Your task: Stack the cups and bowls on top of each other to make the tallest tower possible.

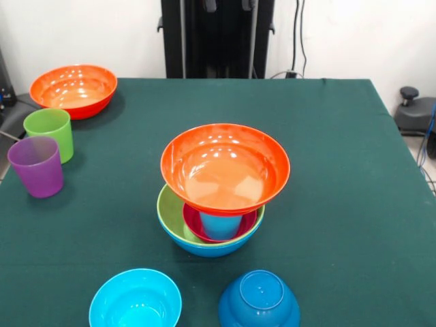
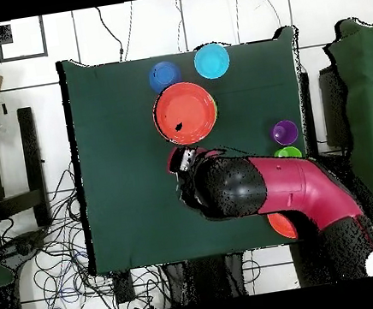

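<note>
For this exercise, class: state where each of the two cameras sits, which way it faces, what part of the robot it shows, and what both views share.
Front view: across the table from the robot, facing its black pedestal; only the gripper's fingertips show, at the top edge.
Overhead view: above the table, looking straight down; the red and black arm reaches in from the bottom, its gripper beside the tower.
Shared: the tower, topped by an orange bowl, and the purple cup.

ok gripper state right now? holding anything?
Gripper: seen from overhead, beside the tower's top orange bowl; open or shut cannot be told, and nothing is visibly held.
</note>
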